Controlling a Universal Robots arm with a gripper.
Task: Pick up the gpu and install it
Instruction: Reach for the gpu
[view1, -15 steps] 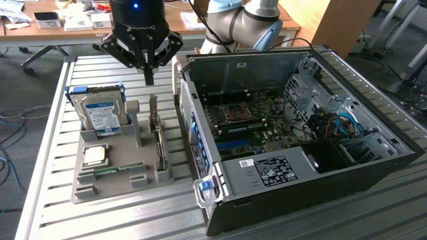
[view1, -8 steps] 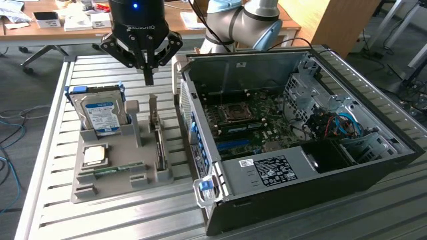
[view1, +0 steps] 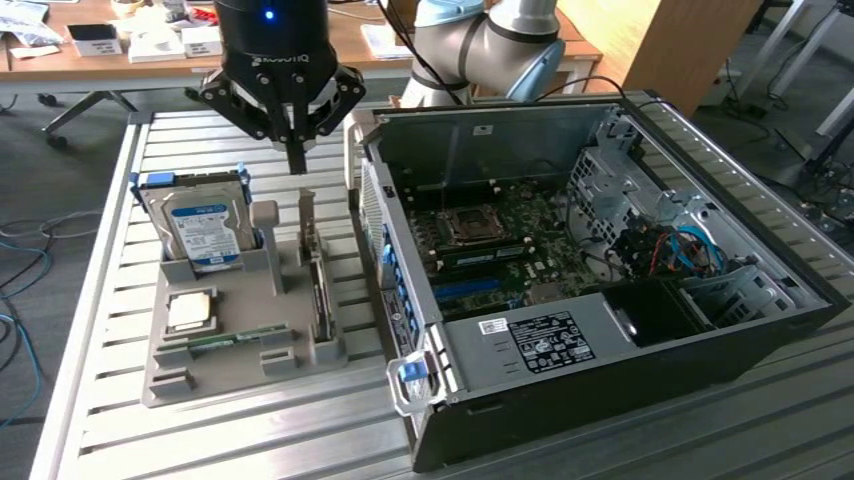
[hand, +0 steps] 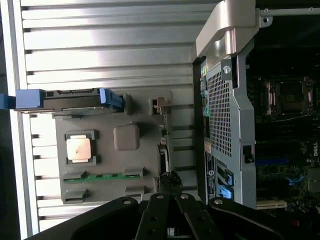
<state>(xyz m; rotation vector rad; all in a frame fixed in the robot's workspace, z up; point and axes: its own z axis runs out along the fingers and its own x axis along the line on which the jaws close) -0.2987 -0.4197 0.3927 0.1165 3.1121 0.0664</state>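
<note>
The jaws are closed on nothing and hang above the far end of the grey holder (view1: 174, 385) on the counter (view1: 267, 440), seemingly in line with the gpu (view1: 320, 290). The card stands on edge in 1 slot, on the side nearest the open computer case (view1: 601, 300). Its top edge is exposed, probably so it can be pinched from above. The hard drive (view1: 200, 225) stands upright in its own slot alongside.

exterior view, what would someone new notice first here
The open computer case on the exterior view's right, its motherboard laid bare, draws the eye first. Next is the black gripper, shut and empty, hanging above the grey tray on the exterior view's left. There a blue-labelled hard drive stands upright and the gpu sits on edge in its slot.
</note>
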